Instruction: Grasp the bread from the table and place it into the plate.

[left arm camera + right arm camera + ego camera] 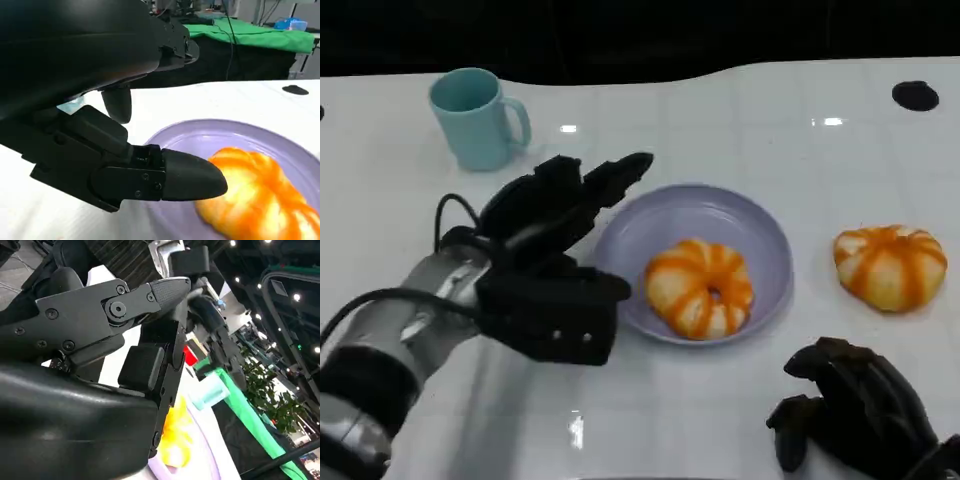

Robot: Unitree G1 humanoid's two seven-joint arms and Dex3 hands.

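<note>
One orange-striped bread roll [699, 288] lies inside the lavender plate [760, 232] at the centre of the head view, toward the plate's lower edge; a second striped roll [890, 266] sits on the white table [720, 100] at the right of the frame, well apart from the plate. The left hand [555, 265] hovers just left of the plate, empty, its fingers [620, 175] spread and reaching over the plate's upper-left rim; in the left wrist view a fingertip [192, 175] sits close beside the plated roll without clearly touching it. The right hand [855, 410] hovers at the lower right, fingers curled inward with nothing in them. A teal mug [475, 118] stands at the upper left. Judging by this layout, one roll is placed and the step in hand is clearing the left hand away; it should lift up and back toward the lower left so the fingers do not drag the roll or nudge the rim. If the second roll is wanted, the right hand is nearer: open wide, come down from above, and close around its sides.
</note>
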